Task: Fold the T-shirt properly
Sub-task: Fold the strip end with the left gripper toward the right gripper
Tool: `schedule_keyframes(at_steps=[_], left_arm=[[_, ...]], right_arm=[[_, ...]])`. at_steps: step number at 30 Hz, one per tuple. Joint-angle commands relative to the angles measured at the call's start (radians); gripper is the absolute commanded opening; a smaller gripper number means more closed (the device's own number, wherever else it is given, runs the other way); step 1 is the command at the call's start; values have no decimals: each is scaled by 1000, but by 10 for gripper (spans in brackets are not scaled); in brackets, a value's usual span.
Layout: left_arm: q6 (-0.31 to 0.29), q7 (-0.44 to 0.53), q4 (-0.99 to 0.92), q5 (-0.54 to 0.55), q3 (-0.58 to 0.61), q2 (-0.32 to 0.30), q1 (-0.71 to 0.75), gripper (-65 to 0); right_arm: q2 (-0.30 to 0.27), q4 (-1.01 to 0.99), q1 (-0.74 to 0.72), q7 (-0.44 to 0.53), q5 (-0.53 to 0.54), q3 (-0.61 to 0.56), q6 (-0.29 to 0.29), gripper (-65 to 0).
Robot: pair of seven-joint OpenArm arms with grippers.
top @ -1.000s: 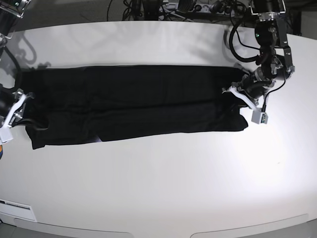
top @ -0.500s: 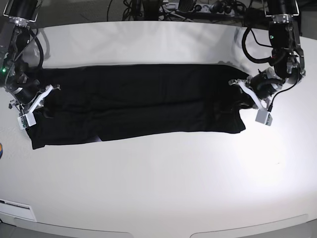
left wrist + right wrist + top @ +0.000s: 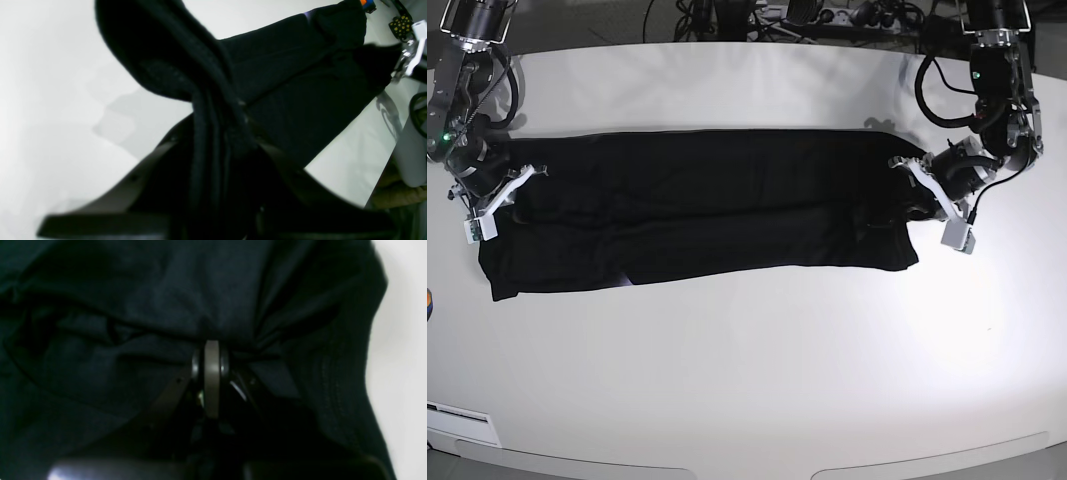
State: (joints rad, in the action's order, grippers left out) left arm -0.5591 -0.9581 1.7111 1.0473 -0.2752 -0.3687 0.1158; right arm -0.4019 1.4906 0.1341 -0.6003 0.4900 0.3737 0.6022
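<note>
The black T-shirt [image 3: 707, 210] lies as a long, narrow folded strip across the white table [image 3: 747, 360], plain side up. My left gripper [image 3: 919, 195] is at the strip's right end, shut on a bunched ridge of the cloth [image 3: 206, 100] that rises off the table. My right gripper [image 3: 512, 195] is at the strip's left end. In the right wrist view its fingertips [image 3: 211, 353] are pressed together into gathered folds of the T-shirt [image 3: 166, 306], which fills almost the whole view.
Cables and power strips [image 3: 807, 15] crowd the table's back edge. An orange object [image 3: 429, 303] peeks in at the far left edge, and a white label [image 3: 462, 420] sits at the front left corner.
My right gripper has moved down and inward from the table's left edge onto the shirt's left end. My left gripper shifted slightly right, and the shirt's right end has bunched a little.
</note>
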Motion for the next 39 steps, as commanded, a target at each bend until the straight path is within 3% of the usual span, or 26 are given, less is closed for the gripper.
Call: schedule_keyframes(at_steps=[1,9,16,22,31,39], left_arm=[[-11,23,14,45,-6,-14,-14,-650],[-105,21,15,250,-6,5,-21,-650],[-108,15,15,243,-6,170,-50,-650],[-134,41,14,105,18,323,-50,-650],[-118,176,14,-136,182,389,-50,-650],[-118,238,7,-228,216,471,-51,-650]], right_arm=[[-19,2,-15,10,7,5,0,-650],[-19,-6,-11,-31,7,5,-18,-650],[-8,-6,-10,-52,10,5,-13,-650],[-8,-6,7,-59,10,5,-14,-650],[-8,-6,6,-89,59,5,7,-650],[-9,-6,7,-102,60,5,7,-650]])
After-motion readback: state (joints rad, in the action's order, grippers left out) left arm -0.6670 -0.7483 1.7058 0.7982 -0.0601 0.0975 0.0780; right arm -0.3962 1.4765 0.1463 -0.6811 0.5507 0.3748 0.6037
